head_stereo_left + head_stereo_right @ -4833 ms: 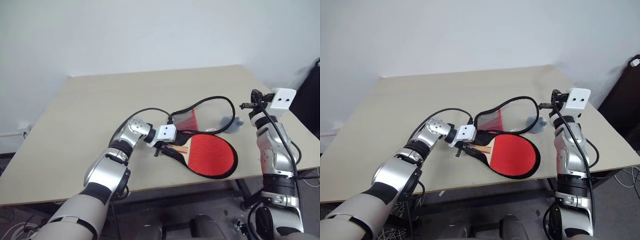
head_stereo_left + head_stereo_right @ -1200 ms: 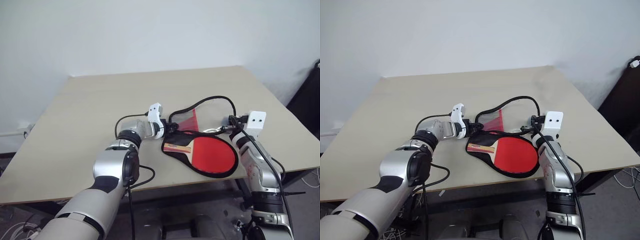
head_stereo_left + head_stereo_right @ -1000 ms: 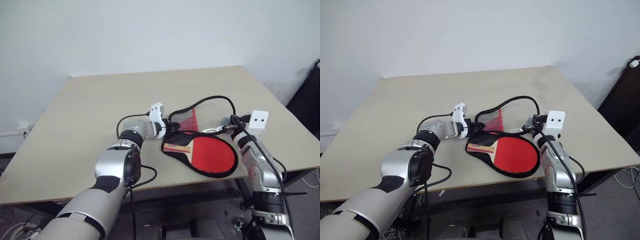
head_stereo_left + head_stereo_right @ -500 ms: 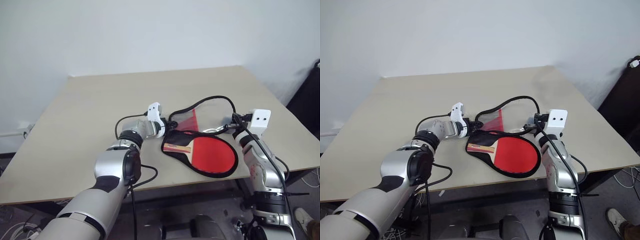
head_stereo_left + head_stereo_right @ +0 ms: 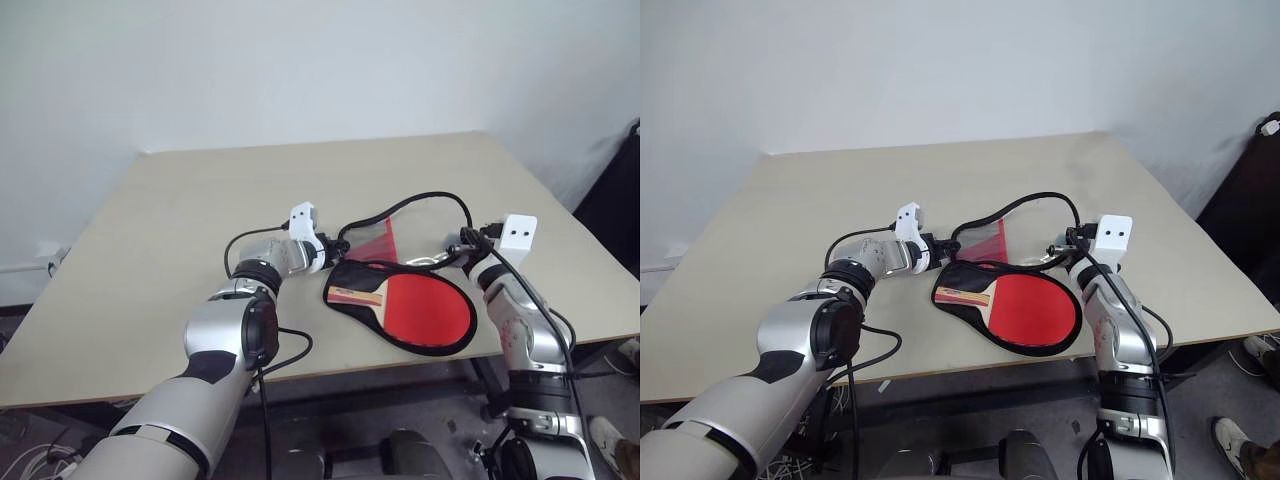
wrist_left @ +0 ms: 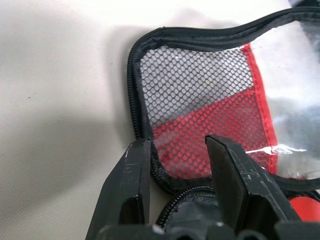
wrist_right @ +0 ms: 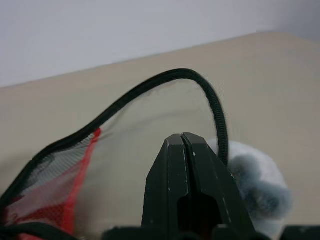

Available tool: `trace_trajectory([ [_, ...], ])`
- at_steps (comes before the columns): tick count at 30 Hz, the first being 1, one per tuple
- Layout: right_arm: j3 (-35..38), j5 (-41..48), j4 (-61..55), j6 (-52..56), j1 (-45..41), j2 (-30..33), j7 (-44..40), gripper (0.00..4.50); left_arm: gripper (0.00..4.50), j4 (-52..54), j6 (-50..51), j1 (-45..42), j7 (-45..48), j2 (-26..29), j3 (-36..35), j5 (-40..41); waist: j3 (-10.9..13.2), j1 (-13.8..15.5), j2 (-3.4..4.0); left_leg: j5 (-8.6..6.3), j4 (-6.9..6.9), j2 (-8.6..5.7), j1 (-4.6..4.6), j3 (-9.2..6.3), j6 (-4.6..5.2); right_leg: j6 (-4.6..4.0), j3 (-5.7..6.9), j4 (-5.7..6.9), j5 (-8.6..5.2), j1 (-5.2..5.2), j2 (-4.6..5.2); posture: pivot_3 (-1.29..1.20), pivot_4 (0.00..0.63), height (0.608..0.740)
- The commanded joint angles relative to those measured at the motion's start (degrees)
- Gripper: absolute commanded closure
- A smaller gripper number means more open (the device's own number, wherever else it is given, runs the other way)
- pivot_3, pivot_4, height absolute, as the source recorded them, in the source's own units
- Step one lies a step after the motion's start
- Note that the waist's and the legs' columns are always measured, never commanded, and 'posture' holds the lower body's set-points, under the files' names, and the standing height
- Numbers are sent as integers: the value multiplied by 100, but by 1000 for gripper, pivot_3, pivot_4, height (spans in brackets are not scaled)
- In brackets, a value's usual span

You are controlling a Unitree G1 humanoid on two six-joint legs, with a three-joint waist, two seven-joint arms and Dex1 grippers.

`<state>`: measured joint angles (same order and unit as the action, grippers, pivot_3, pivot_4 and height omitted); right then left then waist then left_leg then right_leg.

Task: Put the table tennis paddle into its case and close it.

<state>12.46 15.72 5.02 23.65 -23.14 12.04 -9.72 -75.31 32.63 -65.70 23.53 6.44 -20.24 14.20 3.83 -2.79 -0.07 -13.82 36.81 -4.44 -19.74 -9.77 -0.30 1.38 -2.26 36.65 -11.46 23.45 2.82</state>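
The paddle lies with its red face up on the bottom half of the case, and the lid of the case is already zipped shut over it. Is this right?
Not quite. The paddle does lie red face up on the bottom half of the case, but the lid is not zipped shut: it stands raised open behind the paddle, as the left eye view shows.

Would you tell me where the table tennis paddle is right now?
The table tennis paddle lies on the case's lower half, near the table's front edge, between both grippers.
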Motion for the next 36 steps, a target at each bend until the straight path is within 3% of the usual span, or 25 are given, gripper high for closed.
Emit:
trace_trajectory([
  [1,116,-19,297,-181,-427,223,-78,3456,2818,289,-127,-170,430,49,115,3,0,-4,0,0,-1,0,0,2,0,0,-1,0,0,1,0,0,0,740],
  [6,148,-32,844,-201,-817,463,-135,2102,2818,566,-91,-97,768,116,121,130,1,-15,0,0,-3,2,0,3,0,0,-1,0,0,3,-1,0,0,740],
  [22,67,-96,3500,-38,-2423,1115,-1116,2102,2818,1408,304,451,707,65,70,449,1,-47,0,1,-1,1,-1,4,2,0,-4,-1,0,2,0,0,0,740],
  [31,-152,-292,4061,-139,-2833,1209,-1520,2102,2818,1510,312,532,634,38,111,543,1,-47,0,1,-1,1,-2,5,1,0,-5,0,1,3,0,0,0,740],
  [36,-156,-283,3966,-191,-2800,1213,-1625,3505,2818,1516,260,527,602,59,76,596,1,-47,0,1,-1,0,-2,5,1,0,-6,-1,1,2,0,0,0,740],
])
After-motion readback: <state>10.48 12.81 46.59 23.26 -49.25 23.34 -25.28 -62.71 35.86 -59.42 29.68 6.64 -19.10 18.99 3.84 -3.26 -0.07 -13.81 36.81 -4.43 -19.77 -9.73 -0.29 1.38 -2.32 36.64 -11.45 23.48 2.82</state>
